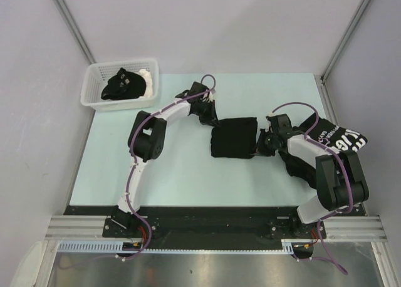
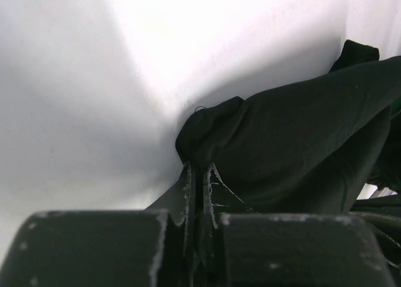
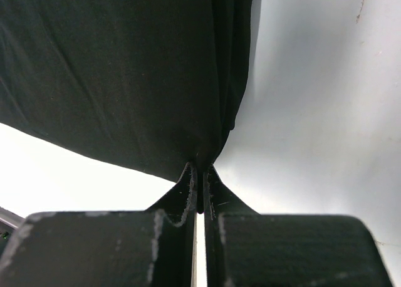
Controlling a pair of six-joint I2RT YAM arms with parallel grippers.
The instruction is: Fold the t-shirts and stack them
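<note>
Pale green counter (image 1: 169, 174) spreads under your arms, with the folded black shirt (image 1: 234, 138) lying between both sets of jaws. Your left jaws are pinched together on one corner, and your right jaws are clamped on the opposite edge, likely so it lifts flat. The lettered shirt (image 1: 343, 140) lies just behind your right jaws. The basket (image 1: 119, 104) sits well beyond the left.

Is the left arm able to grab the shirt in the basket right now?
Probably not yet: the left gripper is shut on the folded shirt. The basket sits near on its side, nothing between, so after letting go, likely yes.
</note>
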